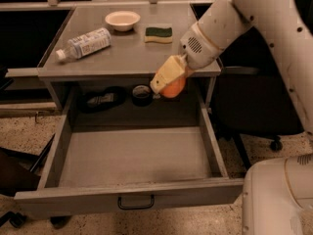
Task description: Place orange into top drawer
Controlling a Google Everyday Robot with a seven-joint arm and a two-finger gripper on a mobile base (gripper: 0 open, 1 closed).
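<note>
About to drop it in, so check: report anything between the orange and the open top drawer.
Nothing visible. The tool grips the round bright orange fruit above the back of the open grey metal drawer; only air lies below it.

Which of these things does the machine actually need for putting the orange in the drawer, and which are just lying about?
In the job:
- the orange, gripped by the pincer at the tabletop's front edge
- the top drawer, pulled open

Lying about:
- plastic bottle, white bowl and sponge on the tabletop
- tape roll in the shelf recess
</note>
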